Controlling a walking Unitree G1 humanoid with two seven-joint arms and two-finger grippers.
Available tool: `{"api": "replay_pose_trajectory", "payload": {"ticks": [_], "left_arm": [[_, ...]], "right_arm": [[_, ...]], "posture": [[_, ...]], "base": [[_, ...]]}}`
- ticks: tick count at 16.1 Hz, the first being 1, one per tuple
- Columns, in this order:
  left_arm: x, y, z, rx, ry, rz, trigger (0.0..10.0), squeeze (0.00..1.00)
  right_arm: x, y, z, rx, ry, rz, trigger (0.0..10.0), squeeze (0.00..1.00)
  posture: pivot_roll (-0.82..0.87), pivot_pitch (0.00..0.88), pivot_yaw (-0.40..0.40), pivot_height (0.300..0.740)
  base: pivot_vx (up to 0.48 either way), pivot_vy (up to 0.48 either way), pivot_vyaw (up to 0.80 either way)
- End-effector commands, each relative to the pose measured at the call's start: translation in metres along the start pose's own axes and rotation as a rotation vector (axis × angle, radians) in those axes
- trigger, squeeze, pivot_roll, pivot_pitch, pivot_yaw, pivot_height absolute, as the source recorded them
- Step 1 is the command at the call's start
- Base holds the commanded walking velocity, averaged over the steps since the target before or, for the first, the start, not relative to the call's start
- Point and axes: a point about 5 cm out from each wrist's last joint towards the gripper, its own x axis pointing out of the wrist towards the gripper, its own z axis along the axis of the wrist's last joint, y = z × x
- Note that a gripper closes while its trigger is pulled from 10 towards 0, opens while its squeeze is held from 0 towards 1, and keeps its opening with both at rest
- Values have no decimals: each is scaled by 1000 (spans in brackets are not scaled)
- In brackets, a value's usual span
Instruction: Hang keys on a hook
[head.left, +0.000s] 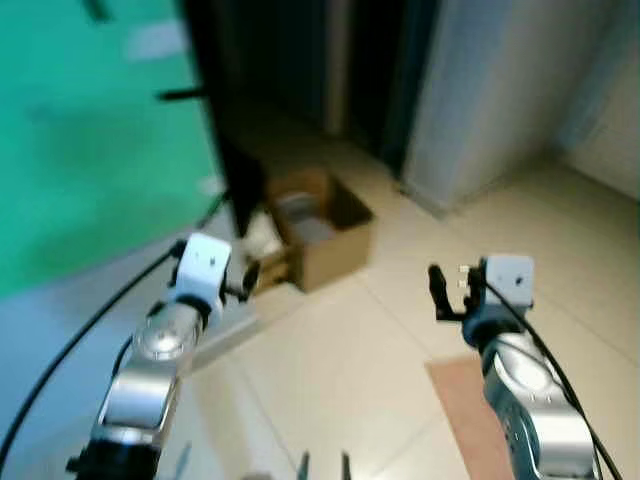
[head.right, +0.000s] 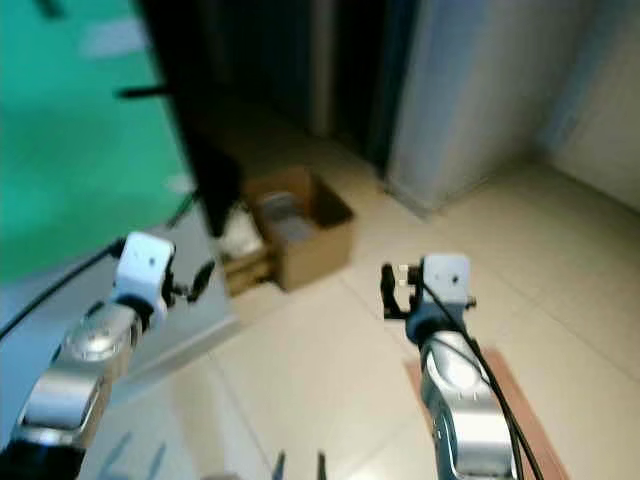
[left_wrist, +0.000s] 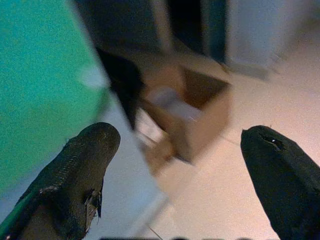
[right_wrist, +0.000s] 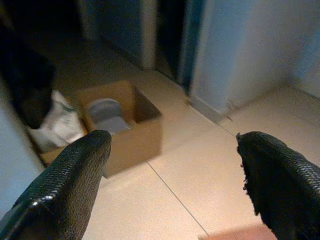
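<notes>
Above the tiled floor (head.left: 350, 370) both the left gripper (left_wrist: 175, 165) and right gripper (right_wrist: 170, 165) gape wide and empty, with keys and hook unseen, so walking on risks bumping the cardboard box (head.left: 325, 235).

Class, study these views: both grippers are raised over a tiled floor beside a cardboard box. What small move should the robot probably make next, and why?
Probably turn its head to search. The left gripper and right gripper are both open, holding nothing, and the views show just the cardboard box, tiled floor and green wall; keys and hook must be found first.
</notes>
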Motion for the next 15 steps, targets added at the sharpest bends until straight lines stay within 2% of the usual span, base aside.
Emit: {"api": "replay_pose_trajectory", "payload": {"ticks": [1, 2, 3, 4, 5, 6, 9, 11, 13, 15], "left_arm": [[1, 0, 4, 4, -16, 36, 10000, 1000], [3, 3, 2, 4, 6, 68, 10000, 1000], [4, 3, 2, -3, 7, 52, 10000, 1000], [4, 1, 4, -50, -11, 24, 10000, 471], [4, -1, 6, -107, -19, 15, 10000, 90], [4, -2, 7, -89, -31, 12, 10000, 0], [7, -1, 4, -51, -8, 38, 10000, 0], [9, -1, 6, -72, -24, 29, 10000, 0], [10, -3, 9, -64, -36, 12, 10000, 0], [10, -4, 9, -64, -35, 7, 10000, 0]], "right_arm": [[2, -9, 3, -18, -20, -45, 10000, 1000], [3, -11, 4, -25, -26, -66, 10000, 1000], [4, -12, 5, -12, -30, -75, 10000, 1000], [4, -13, 6, -15, -34, -79, 10000, 1000], [5, -15, 6, -55, -29, -119, 10000, 1000], [6, -17, 5, -72, -22, -140, 10000, 1000], [7, -18, 3, -65, -19, -153, 10000, 1000], [9, -19, 5, -136, -21, -195, 10000, 1000], [11, -20, 9, -181, -75, -206, 10000, 1000], [11, -21, 8, -162, -63, -218, 10000, 1000]], "posture": [[-114, 0, 7, 740], [-114, 0, 8, 740], [-115, 0, 7, 740], [-113, 0, 6, 740], [-112, 0, 5, 740], [-112, 0, 6, 740], [-112, 0, 4, 740], [-113, 0, 4, 740], [-117, 0, 5, 740], [-125, 0, 14, 740]], "base": [[0, 0, 800], [0, 0, 800], [0, 0, 800], [0, 0, 800], [0, 0, 800], [0, 0, 800], [0, 0, 727], [0, 0, 0], [120, 0, 0], [251, 0, 0]]}}
